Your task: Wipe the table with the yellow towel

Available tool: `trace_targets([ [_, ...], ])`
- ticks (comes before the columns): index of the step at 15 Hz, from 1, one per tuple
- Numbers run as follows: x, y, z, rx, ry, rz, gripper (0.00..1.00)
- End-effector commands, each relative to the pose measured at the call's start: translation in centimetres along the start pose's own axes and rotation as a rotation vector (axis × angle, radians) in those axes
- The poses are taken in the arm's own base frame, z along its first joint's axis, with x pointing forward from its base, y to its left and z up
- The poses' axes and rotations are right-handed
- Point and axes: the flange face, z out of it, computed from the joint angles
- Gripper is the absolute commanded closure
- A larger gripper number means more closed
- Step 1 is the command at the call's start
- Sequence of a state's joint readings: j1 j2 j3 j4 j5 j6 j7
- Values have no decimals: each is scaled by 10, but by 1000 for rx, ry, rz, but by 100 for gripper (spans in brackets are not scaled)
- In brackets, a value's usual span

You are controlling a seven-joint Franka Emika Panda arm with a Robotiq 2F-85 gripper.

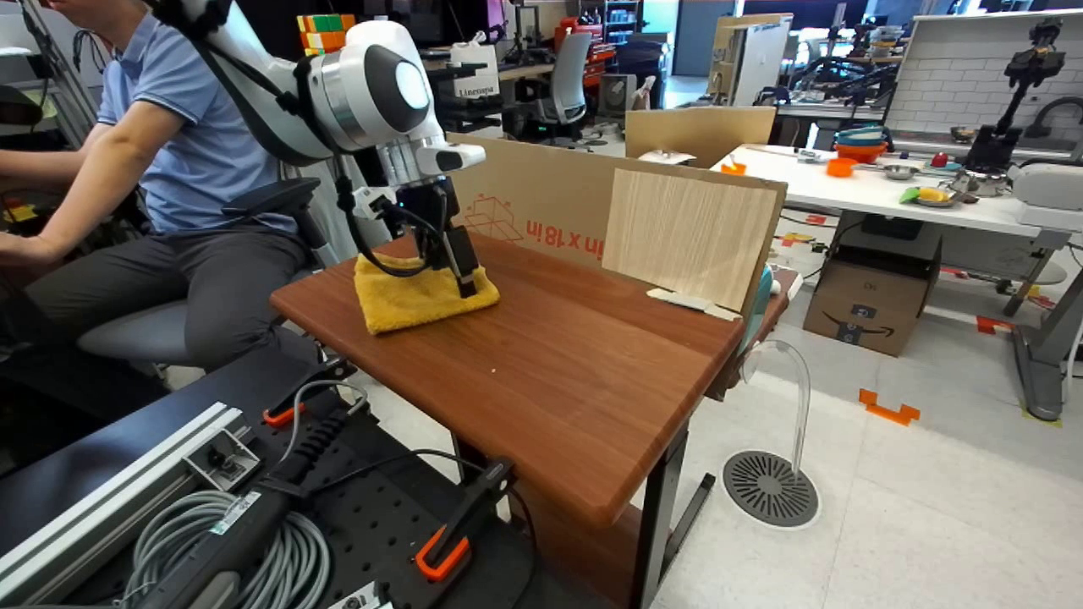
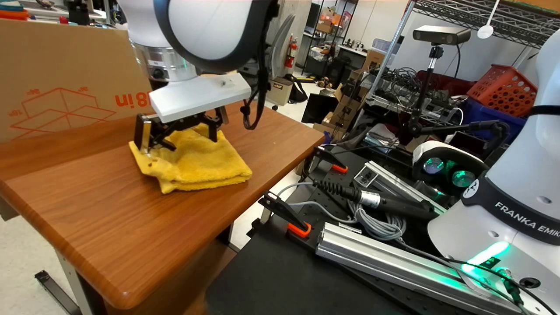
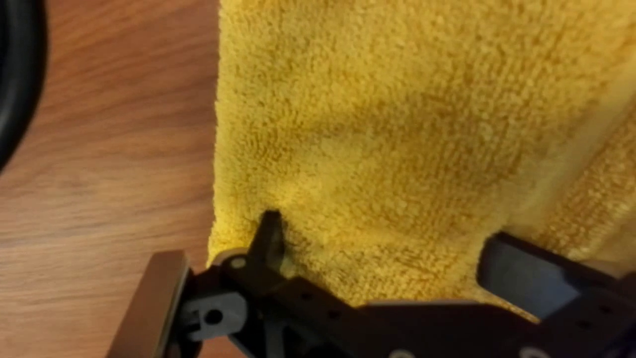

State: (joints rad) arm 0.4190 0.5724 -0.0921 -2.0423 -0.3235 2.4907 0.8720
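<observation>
The folded yellow terry towel (image 1: 410,304) lies on the wood-grain table (image 1: 558,372), toward the end beside a seated person in a blue shirt (image 1: 216,190), and the Robotiq gripper (image 2: 178,145) points down over it. Its fingers are spread well apart, with yellow cloth beneath and between them; whether both tips press into the pile I cannot tell.

The wrist view alone brings out the looped texture, a straight towel border with bare wood next to it, and a smooth band crossing the cloth at the right. In an exterior view a pale wood-grain panel (image 1: 694,237) stands upright at the back, toward the opposite end; in an exterior view the white Franka Emika base (image 2: 516,192) stands past the front edge.

In both exterior views a cardboard sheet (image 1: 541,190) rises along the back edge like a low wall. The front edge faces a black perforated board (image 1: 398,524) bearing an orange-tipped clamp (image 1: 471,510). The towel stops short of that edge, leaving a narrow bare strip there and another at the person's end. The widest open room runs from the towel toward the panel's end.
</observation>
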Motion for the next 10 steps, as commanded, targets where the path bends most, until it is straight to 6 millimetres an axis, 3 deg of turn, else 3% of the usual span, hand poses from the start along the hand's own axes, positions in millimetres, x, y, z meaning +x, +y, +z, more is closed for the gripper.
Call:
trace_targets([
  [1, 31, -31, -16, 42, 13, 97, 0],
  [4, 66, -25, -22, 64, -2, 189, 0],
  [10, 124, 20, 13, 50, -124, 360, 0],
])
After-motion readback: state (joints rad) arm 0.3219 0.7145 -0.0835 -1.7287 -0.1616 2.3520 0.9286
